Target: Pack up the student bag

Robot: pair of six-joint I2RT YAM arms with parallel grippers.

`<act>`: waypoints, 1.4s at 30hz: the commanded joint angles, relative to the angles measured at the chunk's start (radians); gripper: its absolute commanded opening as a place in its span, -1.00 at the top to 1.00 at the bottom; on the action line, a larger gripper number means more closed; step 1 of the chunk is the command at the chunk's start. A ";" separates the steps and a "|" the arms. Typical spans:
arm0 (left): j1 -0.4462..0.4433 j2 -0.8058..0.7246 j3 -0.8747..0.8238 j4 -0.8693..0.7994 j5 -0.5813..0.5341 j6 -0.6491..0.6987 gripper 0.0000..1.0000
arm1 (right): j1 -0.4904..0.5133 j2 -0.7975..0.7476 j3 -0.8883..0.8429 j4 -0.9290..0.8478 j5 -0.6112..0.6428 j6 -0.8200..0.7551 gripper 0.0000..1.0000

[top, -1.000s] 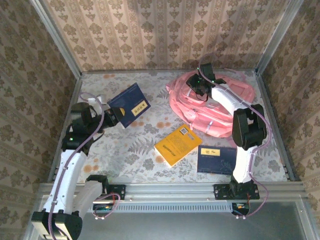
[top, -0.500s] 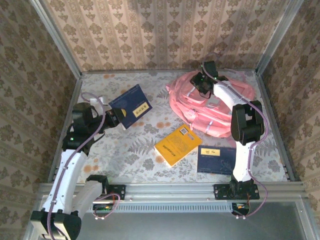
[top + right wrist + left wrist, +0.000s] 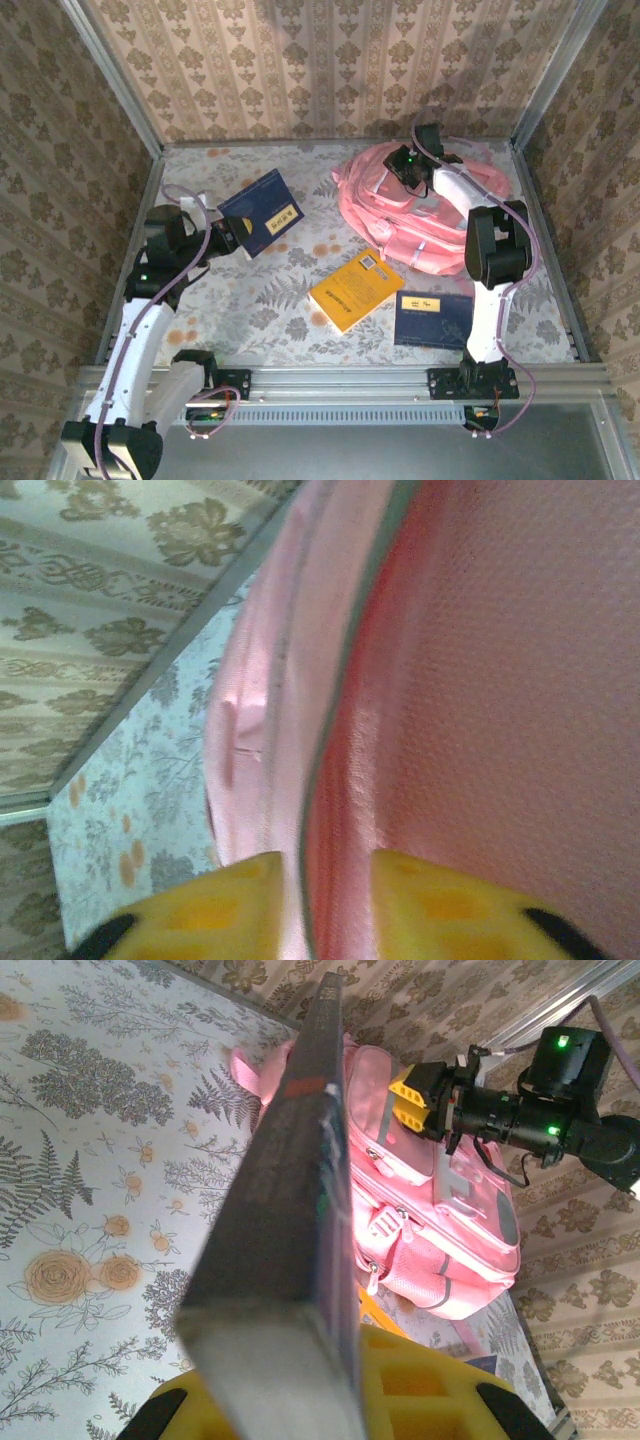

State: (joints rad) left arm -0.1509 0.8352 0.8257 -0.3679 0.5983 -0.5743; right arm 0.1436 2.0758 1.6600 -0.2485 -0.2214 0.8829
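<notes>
The tabletop [image 3: 260,300] carries the pink student bag [image 3: 395,215], its far edge between the right end effector's [image 3: 325,900] closing fingers, while left of the bag a dark blue book [image 3: 262,210] sits clamped in the left end effector [image 3: 225,235].

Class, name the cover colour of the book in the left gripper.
Dark blue book with a yellow label; best in top external view.

Right wrist view: student bag [image 3: 480,680] blurred and cut off on three sides, right tool [image 3: 325,905] cropped by the lower edge with fabric between its pads [image 3: 200,910]; left wrist view: dark blue book [image 3: 290,1260], blurred at its near end, covers the middle of the left tool [image 3: 300,1405] and part of the bag.
</notes>
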 commanded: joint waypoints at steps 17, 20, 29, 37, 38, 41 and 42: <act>0.011 0.015 0.012 0.038 0.011 0.013 1.00 | -0.002 0.253 0.417 -0.313 -0.070 -0.159 0.75; 0.018 0.015 0.012 0.029 -0.003 0.016 1.00 | 0.016 0.310 0.595 -0.445 -0.061 -0.257 1.00; 0.026 0.017 0.034 -0.066 -0.114 0.040 1.00 | 0.152 0.429 1.156 -0.720 -0.231 -0.544 1.00; 0.056 0.003 0.110 -0.218 -0.239 0.030 1.00 | 0.216 0.381 1.261 -0.735 -0.521 -0.679 1.00; 0.058 -0.005 0.119 -0.233 -0.250 0.029 1.00 | 0.215 0.369 1.261 -0.738 -0.549 -0.691 1.00; 0.059 -0.027 0.124 -0.245 -0.247 0.020 1.00 | 0.208 0.338 1.249 -0.732 -0.607 -0.691 1.00; 0.060 -0.031 0.120 -0.238 -0.233 0.015 1.00 | 0.201 0.327 1.237 -0.718 -0.658 -0.678 1.00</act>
State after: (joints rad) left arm -0.0963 0.8398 0.9108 -0.5922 0.3717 -0.5602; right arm 0.3805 2.5278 2.8769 -1.0138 -0.7139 0.2440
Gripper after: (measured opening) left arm 0.133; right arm 0.067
